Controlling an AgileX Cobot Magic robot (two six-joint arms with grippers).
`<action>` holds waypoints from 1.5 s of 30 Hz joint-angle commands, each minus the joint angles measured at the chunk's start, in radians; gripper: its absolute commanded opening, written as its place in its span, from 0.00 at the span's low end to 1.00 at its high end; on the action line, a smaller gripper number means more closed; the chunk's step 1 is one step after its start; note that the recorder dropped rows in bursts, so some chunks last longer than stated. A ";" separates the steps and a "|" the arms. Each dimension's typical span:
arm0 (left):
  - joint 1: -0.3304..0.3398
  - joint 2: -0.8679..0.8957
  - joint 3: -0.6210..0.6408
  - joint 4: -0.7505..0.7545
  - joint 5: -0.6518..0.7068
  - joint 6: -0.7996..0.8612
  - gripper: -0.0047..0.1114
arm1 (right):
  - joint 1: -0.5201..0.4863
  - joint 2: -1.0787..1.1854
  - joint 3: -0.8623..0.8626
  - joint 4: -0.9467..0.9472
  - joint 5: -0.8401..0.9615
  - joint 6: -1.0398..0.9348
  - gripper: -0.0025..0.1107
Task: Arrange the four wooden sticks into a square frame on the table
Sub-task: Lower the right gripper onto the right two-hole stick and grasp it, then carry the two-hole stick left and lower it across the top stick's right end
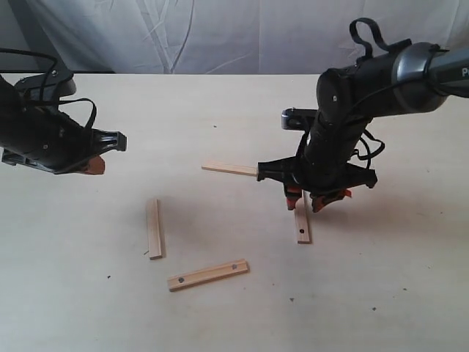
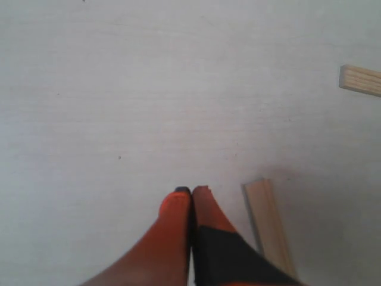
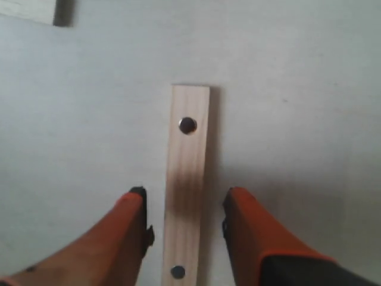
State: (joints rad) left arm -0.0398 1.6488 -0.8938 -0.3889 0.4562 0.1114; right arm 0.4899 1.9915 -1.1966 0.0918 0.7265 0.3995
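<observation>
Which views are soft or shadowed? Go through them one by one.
Exterior view: even, diffuse light, sharp, faint shadow on the table under the right gripper. Left wrist view: the shut left gripper blurs near the lens. Right wrist view: a dark band crosses the dotted stick; fingers soft.

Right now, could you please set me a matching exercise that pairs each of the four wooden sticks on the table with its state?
Sticks:
1. front stick
2. left stick
3. back stick
4. right stick

States:
A. between the open right jaws
B. one end hidden behind the right arm
C. two dots showing, no jaws near
D. no dots showing, wholly in view

Pairs: 1-C, 2-D, 3-B, 4-A
</observation>
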 commanded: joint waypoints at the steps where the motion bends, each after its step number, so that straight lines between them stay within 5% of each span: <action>1: -0.005 0.003 -0.004 -0.022 -0.016 0.002 0.04 | 0.024 0.025 -0.004 0.004 -0.014 0.025 0.40; 15: -0.005 0.003 -0.004 -0.042 -0.022 0.002 0.04 | 0.049 0.058 -0.004 -0.086 0.028 0.136 0.35; 20: -0.005 0.003 -0.004 -0.042 -0.022 0.002 0.04 | 0.051 0.059 -0.004 -0.079 0.026 0.136 0.01; 30: -0.005 0.003 -0.004 -0.071 -0.046 0.002 0.04 | 0.059 -0.010 -0.135 -0.013 0.012 0.153 0.04; 45: -0.005 0.003 -0.004 -0.090 -0.068 0.002 0.04 | 0.118 0.180 -0.327 -0.020 0.042 0.215 0.04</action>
State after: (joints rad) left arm -0.0398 1.6510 -0.8938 -0.4722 0.4060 0.1114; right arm 0.6099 2.1578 -1.5125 0.1057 0.7586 0.5927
